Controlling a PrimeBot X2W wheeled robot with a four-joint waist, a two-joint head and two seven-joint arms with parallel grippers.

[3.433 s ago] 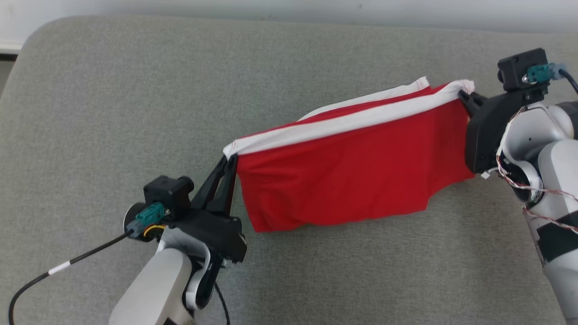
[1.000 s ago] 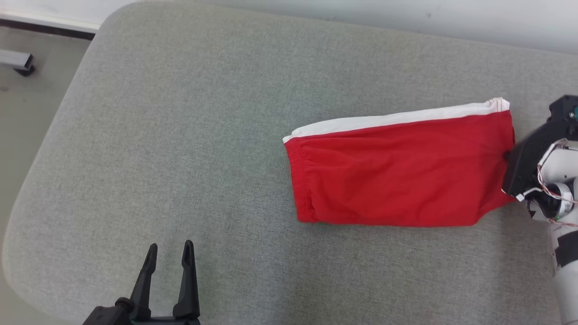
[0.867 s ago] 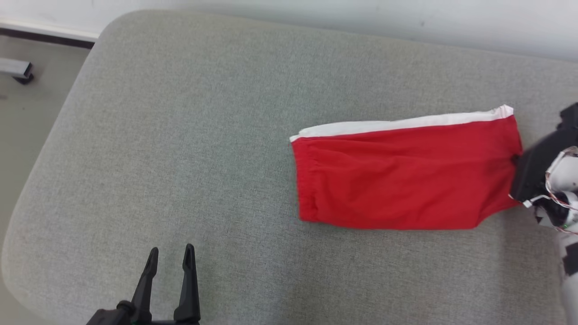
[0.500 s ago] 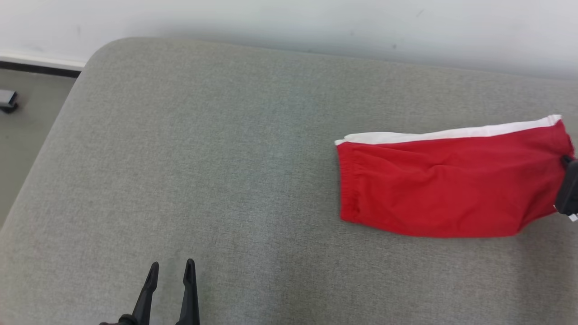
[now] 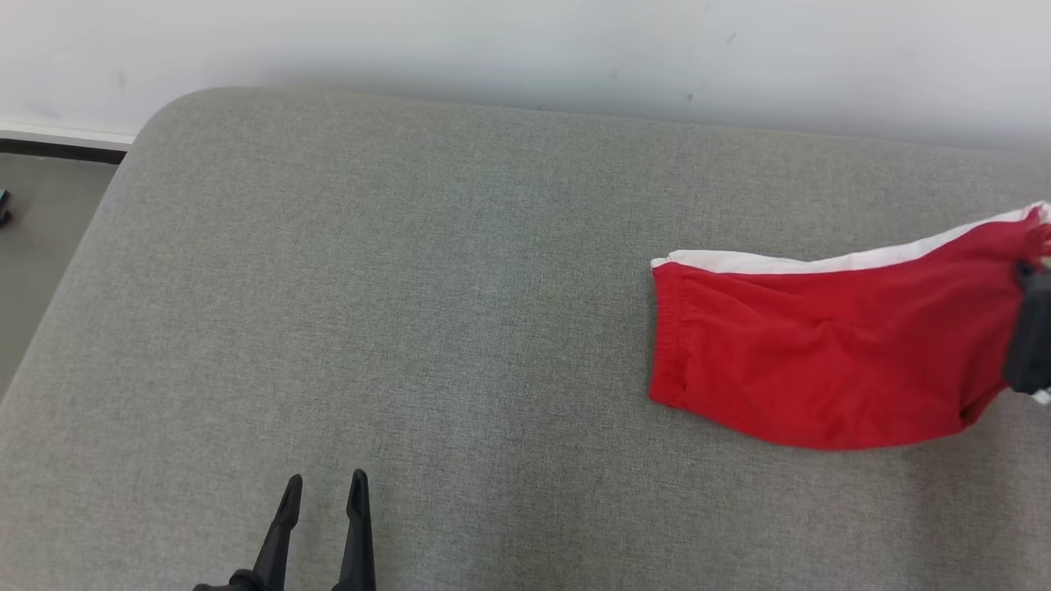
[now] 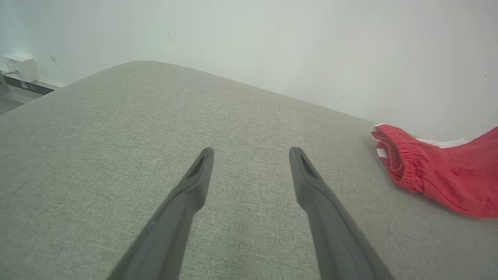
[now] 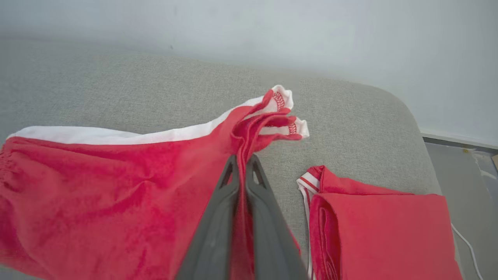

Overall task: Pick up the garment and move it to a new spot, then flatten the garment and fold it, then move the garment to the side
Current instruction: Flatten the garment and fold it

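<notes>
The garment [image 5: 829, 361] lies folded at the right end of the grey padded surface [image 5: 369, 287], its right-hand hem lifted. The right tool [image 7: 242, 159] is clamped on that hem; the left tool [image 5: 324, 486] stands wide apart, empty. Judged: folding under way, side move and release outstanding.

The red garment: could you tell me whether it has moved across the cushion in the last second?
Yes. The red garment, pinched by the right gripper, has slid rightward, farther from the rounded left corner of the cushion.
</notes>
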